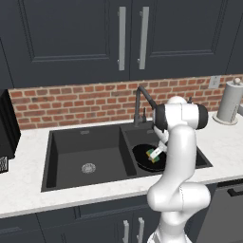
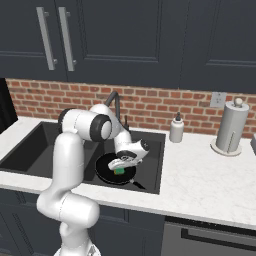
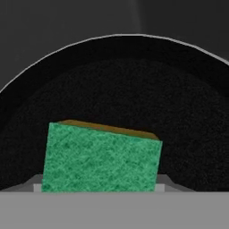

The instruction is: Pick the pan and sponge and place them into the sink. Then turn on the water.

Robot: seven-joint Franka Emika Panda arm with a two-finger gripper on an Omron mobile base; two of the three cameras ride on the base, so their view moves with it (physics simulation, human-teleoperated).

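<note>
Base views flank the arm, sharing the sink (hand view close above pan)

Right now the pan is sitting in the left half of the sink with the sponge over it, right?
Not quite. The pan sits in the right half of the sink, as the left base view shows. The left half holds just its silver drain. The sponge is over the pan, as you said.
</note>
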